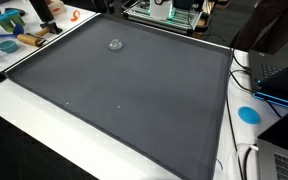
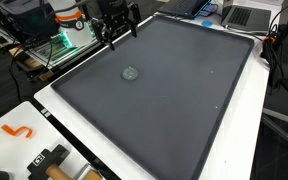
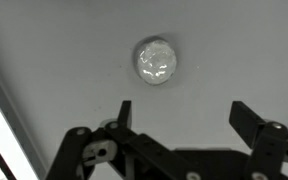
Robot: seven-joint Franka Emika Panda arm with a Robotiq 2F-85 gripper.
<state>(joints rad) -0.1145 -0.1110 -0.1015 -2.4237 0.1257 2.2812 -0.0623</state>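
Note:
A small round clear object [image 3: 155, 61], like a glass or plastic lid, lies on the dark grey mat [image 3: 214, 50]. It shows in both exterior views [image 1: 116, 44] [image 2: 130, 72]. My gripper [image 3: 182, 113] is open and empty, hovering above the mat with the round object just beyond its fingertips, apart from them. In an exterior view the gripper [image 2: 117, 33] hangs over the mat's edge near the robot base. The gripper only just shows at the top edge of the other exterior view.
The mat [image 1: 124, 95] covers most of a white table [image 2: 234, 150]. Tools and an orange hook [image 2: 20, 131] lie near one corner, more tools [image 1: 9, 40] at another. A laptop [image 1: 279, 75], cables and a blue disc [image 1: 248, 114] sit off the mat's side.

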